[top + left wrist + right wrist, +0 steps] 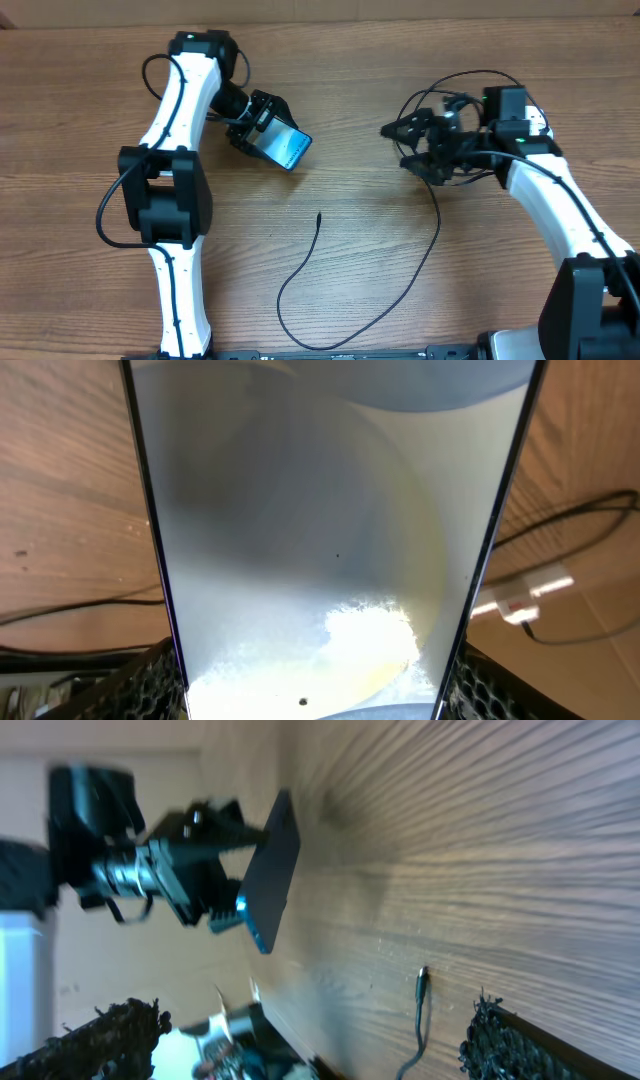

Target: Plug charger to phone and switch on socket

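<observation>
Clasping phone, left tool holds it tilted; right tool released, jaws wide.

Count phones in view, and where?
1. The phone is clamped in the left gripper, left of centre over the table. No other shows; one could be hidden.
</observation>
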Motion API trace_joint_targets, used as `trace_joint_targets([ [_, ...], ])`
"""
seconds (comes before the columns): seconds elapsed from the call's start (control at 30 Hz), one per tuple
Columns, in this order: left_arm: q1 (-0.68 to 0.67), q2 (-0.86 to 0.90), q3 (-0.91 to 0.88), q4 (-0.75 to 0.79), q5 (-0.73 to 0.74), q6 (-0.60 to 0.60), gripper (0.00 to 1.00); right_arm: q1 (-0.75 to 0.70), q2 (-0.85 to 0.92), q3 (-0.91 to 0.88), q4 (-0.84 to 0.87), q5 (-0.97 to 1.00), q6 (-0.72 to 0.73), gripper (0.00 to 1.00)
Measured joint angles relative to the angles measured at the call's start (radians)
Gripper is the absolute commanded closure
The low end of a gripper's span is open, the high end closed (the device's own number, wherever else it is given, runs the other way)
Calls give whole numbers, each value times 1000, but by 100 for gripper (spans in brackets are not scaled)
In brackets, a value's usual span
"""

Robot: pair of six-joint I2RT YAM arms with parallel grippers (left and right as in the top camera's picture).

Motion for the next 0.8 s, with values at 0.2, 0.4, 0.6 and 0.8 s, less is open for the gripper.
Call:
trace_joint_targets([
  [0.2,-71,0,0,8,-19,-139,96,109,0,0,29,52,-8,0],
  [0.4,-131,0,0,8,-19,-280,96,172,0,0,84,87,-13,0],
  [0.6,-181,0,0,8,-19,-375,96,210,0,0,61,186,-13,0],
  [0.8,-229,0,0,54,-12,-451,96,222,0,0,62,232,-1,0],
])
